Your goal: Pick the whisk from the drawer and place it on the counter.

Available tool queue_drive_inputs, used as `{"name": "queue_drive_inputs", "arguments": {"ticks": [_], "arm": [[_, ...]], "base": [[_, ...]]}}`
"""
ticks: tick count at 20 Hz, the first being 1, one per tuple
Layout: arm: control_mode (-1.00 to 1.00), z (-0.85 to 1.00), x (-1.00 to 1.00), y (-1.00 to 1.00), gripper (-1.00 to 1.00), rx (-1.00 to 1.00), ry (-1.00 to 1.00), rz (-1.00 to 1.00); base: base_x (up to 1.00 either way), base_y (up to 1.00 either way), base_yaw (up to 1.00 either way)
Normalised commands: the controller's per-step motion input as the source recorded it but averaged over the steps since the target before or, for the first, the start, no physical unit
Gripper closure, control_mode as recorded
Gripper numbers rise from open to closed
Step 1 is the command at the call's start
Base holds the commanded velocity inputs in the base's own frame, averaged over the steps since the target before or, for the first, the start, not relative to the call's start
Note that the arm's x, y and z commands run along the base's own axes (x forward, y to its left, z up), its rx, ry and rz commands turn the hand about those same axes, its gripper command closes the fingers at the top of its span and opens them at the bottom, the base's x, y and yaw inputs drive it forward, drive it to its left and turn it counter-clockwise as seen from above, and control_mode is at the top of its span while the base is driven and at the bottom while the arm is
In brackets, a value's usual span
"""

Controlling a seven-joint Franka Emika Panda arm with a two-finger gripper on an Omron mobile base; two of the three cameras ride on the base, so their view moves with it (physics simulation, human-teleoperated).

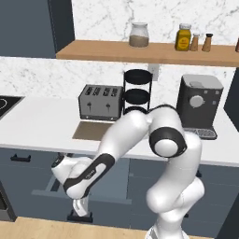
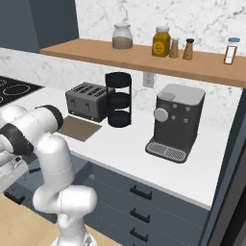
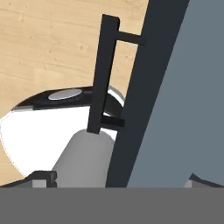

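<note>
Drawer (image 1: 84,186), wide, shallow, slate-blue fronted, stands pulled out under the long white slab counter (image 1: 42,126), its grey-blue inside facing up in the hand view. Its black bar handle (image 3: 103,74) runs from twelve toward six o'clock there. The two-finger gripper (image 1: 80,207) hangs low at the drawer front; it is released. No whisk can be made out.

The arm rises from its base, bends at the elbow and folds forward and down to the left. The wrist turns straight down, so the hand (image 1: 80,215) hangs low, pointing at the floor, fingertips in sight.
</note>
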Motion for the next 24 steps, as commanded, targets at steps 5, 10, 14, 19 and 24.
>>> {"name": "queue_drive_inputs", "arguments": {"ticks": [5, 10, 14, 19, 24], "arm": [[-1.00, 0.00, -1.00, -0.11, -1.00, 0.00, 0.00, 0.07], [-1.00, 0.48, -0.78, 0.08, -1.00, 0.00, -0.07, 0.06], [-1.00, 1.00, 0.22, 0.02, -1.00, 0.08, -0.02, 0.02], [-1.00, 0.77, 0.89, 0.08, -1.00, 0.01, 0.21, 0.02], [-1.00, -0.21, 0.98, 0.18, -1.00, -0.04, 0.23, 0.14]], "base": [[0.00, 0.00, 0.00], [0.00, 0.00, 0.00], [0.00, 0.00, 0.00], [0.00, 0.00, 0.00], [0.00, 0.00, 0.00]]}}
